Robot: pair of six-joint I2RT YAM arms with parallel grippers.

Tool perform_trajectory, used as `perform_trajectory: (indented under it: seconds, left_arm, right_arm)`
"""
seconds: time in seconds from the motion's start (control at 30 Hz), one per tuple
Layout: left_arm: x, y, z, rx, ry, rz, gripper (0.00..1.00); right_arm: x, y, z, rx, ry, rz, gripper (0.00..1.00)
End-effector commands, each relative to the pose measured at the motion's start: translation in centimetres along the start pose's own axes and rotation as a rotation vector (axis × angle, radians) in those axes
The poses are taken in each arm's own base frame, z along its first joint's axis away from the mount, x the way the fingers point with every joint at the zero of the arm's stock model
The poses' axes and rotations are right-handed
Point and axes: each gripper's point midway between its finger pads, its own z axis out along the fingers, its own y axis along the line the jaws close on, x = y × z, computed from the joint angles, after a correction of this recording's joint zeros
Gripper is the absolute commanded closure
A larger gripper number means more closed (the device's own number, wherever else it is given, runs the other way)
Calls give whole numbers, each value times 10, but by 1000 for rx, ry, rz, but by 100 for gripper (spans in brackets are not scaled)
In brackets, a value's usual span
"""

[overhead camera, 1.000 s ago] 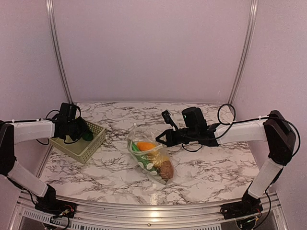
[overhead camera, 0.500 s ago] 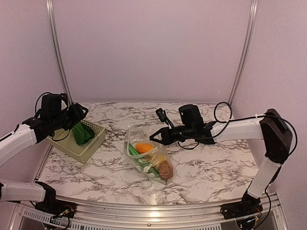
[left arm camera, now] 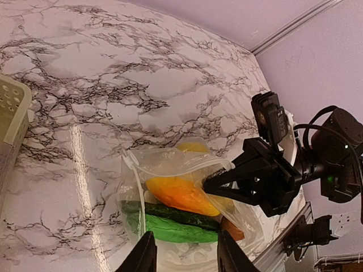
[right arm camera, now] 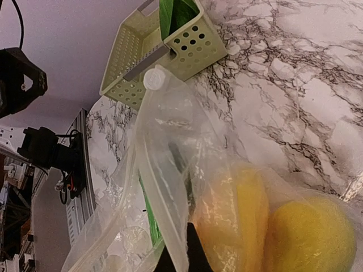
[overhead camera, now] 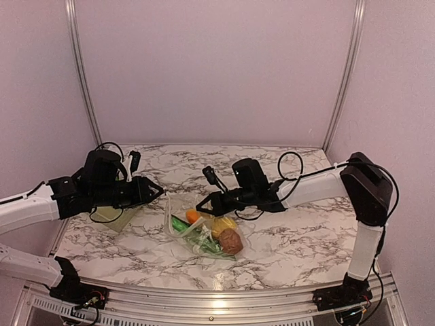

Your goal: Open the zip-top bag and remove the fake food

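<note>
Pinching one lip of the bag, the right tool has its jaws pressed together on the clear film. It holds that side of the mouth up, so the opening gapes toward the left of the overhead frame. The bag lies on the marble-patterned worktop at lower centre of the overhead view, between the two arms. It is apart from the pale green basket, which shows at the top of the right wrist view with one green piece standing in it. Inside the bag sit an orange piece, green vegetables beneath it, a yellow lemon and a brown lump.

The left tool hovers just left of the mouth, jaws spread with nothing between them, aimed at the opening.

The film looks thin, soft and crinkly — it will likely fold and slide rather than hold a shape. That single pinch at the lip is probably all that props the mouth open. The toy food looks light, hard and smooth, so likely slippery under the pads. The orange piece lies uppermost and nearest the mouth, but a green piece beneath it is the likeliest one to take next. It would be best gripped across its narrow width near the middle, not at a tapering end, and without catching film.
</note>
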Motion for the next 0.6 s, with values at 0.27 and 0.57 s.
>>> perform_trajectory:
  seconds: [0.27, 0.57]
  left_arm:
    - [77, -7, 50, -82, 150, -86, 66]
    - [104, 25, 77, -226, 190, -180, 57]
  right_arm:
    - [3, -8, 16, 4, -35, 44, 100]
    - [4, -6, 17, -2, -35, 42, 100]
